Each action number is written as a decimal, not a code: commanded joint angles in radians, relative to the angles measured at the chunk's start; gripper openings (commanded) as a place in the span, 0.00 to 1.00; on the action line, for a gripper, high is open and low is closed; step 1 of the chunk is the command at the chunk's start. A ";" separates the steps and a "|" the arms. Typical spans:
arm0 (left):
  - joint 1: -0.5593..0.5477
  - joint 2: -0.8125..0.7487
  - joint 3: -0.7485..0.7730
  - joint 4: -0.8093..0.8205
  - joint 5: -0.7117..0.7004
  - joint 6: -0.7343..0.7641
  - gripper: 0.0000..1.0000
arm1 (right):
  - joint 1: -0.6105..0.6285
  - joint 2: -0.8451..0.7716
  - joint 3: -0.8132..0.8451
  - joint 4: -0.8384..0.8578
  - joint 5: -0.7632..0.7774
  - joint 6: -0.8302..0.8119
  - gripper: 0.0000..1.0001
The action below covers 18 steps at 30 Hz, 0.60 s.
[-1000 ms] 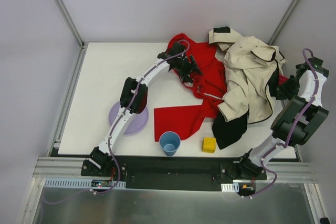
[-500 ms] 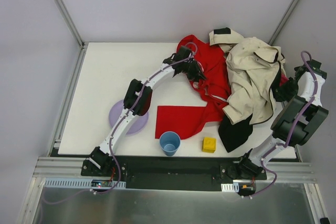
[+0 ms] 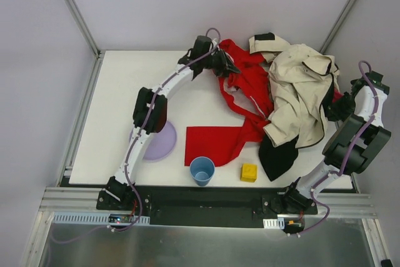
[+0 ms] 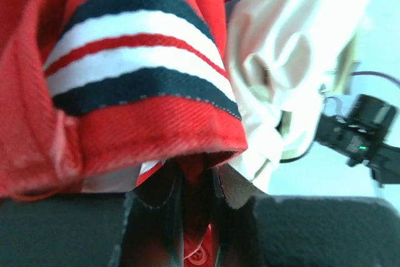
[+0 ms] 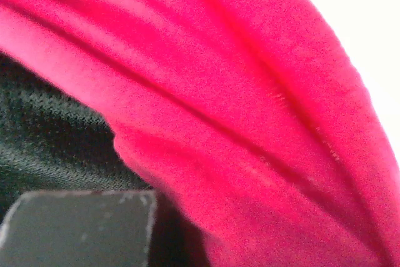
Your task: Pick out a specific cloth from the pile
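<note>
The cloth (image 3: 245, 95) is a big bright red garment running from the far middle of the table down to a flat flap near the front. My left gripper (image 3: 229, 67) is shut on its upper edge. In the left wrist view red fabric sits pinched between the jaws of the left gripper (image 4: 197, 173), under a cuff striped black, white and red (image 4: 134, 60). The pile (image 3: 301, 95), mostly a cream-and-black jacket, lies over the cloth's right side. My right gripper (image 3: 333, 109) is shut and pressed into the pile's right edge. Magenta cloth (image 5: 250, 123) fills its wrist view; whether it is pinched there does not show.
A purple plate (image 3: 164, 144) lies under the left arm at the front left. A blue cup (image 3: 202, 170) and a yellow block (image 3: 249, 172) stand near the front edge. Black knit fabric (image 5: 37, 136) shows beside the right finger (image 5: 75, 229).
My left gripper shut on the red cloth's upper part, then moved toward the far edge, drawing the fabric up and stretching it. The right arm stays put.
</note>
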 commanded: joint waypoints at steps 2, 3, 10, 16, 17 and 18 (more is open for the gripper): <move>0.125 -0.254 0.034 0.306 0.021 -0.135 0.00 | -0.017 -0.054 0.052 -0.022 -0.035 0.015 0.00; 0.143 -0.266 0.050 0.320 0.012 -0.144 0.00 | -0.019 -0.056 0.054 -0.023 -0.035 0.015 0.01; 0.265 -0.343 0.135 0.410 -0.059 -0.247 0.00 | -0.037 -0.056 0.060 -0.023 -0.035 0.018 0.01; 0.375 -0.404 0.185 0.441 -0.094 -0.278 0.00 | -0.068 -0.047 0.094 -0.026 -0.043 0.033 0.01; 0.395 -0.424 0.185 0.442 -0.099 -0.279 0.00 | -0.074 -0.045 0.101 -0.026 -0.045 0.035 0.01; 0.421 -0.441 0.186 0.441 -0.106 -0.278 0.00 | -0.078 -0.042 0.108 -0.028 -0.048 0.036 0.01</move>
